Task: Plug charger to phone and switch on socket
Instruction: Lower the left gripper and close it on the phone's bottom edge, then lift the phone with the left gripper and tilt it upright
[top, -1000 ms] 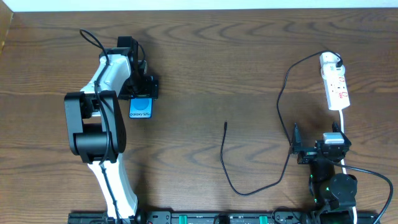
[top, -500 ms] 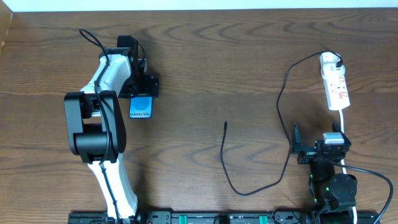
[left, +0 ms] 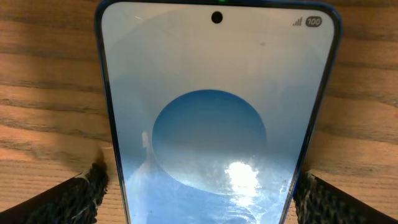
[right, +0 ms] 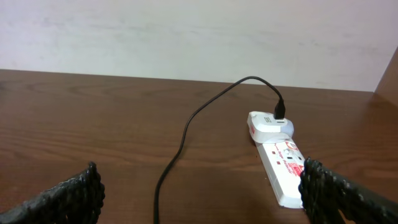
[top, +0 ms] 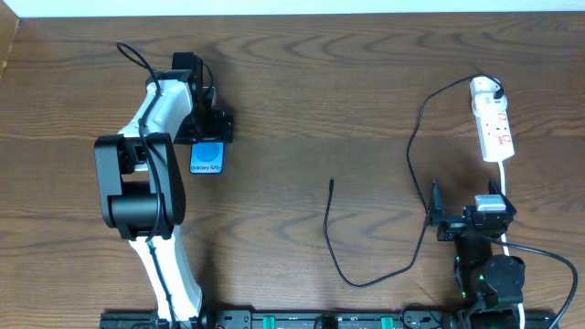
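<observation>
The phone [top: 208, 158] lies flat on the desk [top: 302, 82], far left, between the left gripper's [left: 202, 193] spread fingers [left: 93, 190]. The right gripper [right: 199, 186] gapes empty, near right. The charger's [top: 326, 224] tip lies mid-desk; the socket [top: 494, 128] sits far right.

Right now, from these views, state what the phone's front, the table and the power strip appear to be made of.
Phone: likely glass front, glossy, since it shows a bright glare spot. Table: wood or wood-look laminate, brown with grain lines, low sheen. Power strip: probably white moulded plastic, smooth.
</observation>
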Available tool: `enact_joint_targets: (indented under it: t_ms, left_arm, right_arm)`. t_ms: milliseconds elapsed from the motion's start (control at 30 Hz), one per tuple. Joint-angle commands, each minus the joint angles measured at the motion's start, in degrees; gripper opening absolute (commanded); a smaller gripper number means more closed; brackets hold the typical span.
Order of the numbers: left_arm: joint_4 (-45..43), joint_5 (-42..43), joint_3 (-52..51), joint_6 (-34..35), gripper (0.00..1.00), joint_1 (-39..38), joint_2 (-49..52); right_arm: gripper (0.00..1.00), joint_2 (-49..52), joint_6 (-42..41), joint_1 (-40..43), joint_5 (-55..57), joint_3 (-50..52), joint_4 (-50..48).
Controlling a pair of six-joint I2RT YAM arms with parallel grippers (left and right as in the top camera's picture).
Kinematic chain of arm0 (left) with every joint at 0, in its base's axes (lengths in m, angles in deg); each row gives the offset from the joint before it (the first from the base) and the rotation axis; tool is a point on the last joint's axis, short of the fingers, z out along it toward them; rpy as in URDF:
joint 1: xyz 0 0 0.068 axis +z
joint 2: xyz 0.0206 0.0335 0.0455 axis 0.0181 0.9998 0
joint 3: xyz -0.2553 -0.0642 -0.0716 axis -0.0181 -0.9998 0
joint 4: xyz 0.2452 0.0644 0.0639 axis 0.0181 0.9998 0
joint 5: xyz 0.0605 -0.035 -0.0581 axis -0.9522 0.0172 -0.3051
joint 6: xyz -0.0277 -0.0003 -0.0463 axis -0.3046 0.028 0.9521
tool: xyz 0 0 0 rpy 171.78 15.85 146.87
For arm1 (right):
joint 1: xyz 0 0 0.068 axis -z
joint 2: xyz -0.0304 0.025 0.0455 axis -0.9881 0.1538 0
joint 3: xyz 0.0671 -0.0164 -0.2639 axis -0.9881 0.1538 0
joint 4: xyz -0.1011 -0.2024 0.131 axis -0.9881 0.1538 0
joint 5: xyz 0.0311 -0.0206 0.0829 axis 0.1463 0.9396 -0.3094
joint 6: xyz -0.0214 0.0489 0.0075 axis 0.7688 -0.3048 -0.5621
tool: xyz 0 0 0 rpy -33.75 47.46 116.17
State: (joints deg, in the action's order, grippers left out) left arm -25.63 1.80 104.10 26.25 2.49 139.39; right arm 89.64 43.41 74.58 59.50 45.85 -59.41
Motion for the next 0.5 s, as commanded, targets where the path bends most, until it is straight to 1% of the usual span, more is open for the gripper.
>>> enact_joint_targets:
  t_ms: [0, 133, 300, 467]
  left_arm:
    - [0.17, -0.59, -0.04, 0.46, 0.98, 0.17, 1.46]
    - [0.13, -0.59, -0.04, 0.46, 0.94, 0.17, 1.46]
    - [0.13, -0.57, -0.04, 0.46, 0.93, 0.17, 1.46]
    - [0.15, -0.59, -0.04, 0.46, 0.88, 0.17, 1.46]
  right_arm:
    - [0.99, -0.15, 0.87, -0.28, -0.31, 0.04, 0.17]
    - [0.99, -0.15, 0.9, -0.28, -0.31, 0.04, 0.17]
    - [0.99, -0.15, 0.87, -0.28, -0.33, 0.04, 0.17]
    - [0.99, -0.15, 0.9, -0.28, -0.31, 0.04, 0.17]
